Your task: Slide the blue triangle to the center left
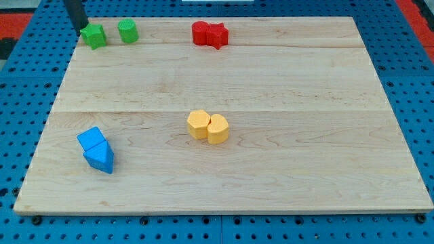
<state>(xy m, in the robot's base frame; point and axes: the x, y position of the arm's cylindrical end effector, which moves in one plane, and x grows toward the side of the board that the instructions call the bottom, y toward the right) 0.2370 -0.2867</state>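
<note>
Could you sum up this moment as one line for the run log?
my tip: top left, touching green star block | blue triangle block: lower left, against blue cube block | push: not begun

The tool (pixel 82 28) is cut off by the view's top edge, so only its lower stretch shows. Its very end sits just behind the nearest green block (pixel 94 35), and contact cannot be told. The worktop (pixel 271 176) shows its bottom corners.

Blue triangle (pixel 102 159), green blocks (pixel 94 35), red blocks (pixel 209 34), yellow blocks (pixel 208 127), pale wood board (pixel 271 176).
</note>
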